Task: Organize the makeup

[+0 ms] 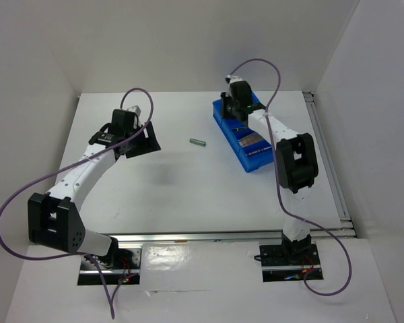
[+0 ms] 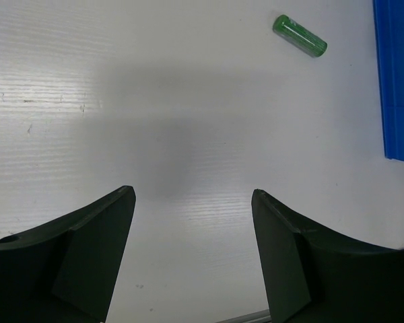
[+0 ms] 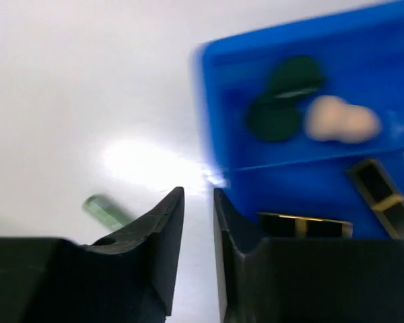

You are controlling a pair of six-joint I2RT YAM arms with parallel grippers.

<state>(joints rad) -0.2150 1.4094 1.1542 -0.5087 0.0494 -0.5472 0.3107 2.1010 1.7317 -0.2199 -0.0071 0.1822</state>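
One piece of makeup is left out on the table in the top view: the green tube, lying on its side between the two arms. It is well apart from the left gripper and nearer the blue bin. The right gripper hangs over the bin's far end. The step in hand looks like fetching this last tube, so the next move calls for one arm to reach it, straddle it and carry it to the bin.

In the left wrist view the fingers stand wide apart with nothing between them. The tube lies ahead and to the right, just short of the bin's wall.

The right wrist view is blurred. Its fingers are drawn close with only a slim gap, empty. The bin holds what seem to be two dark green round pieces, a beige sponge and black-gold lipstick tubes.
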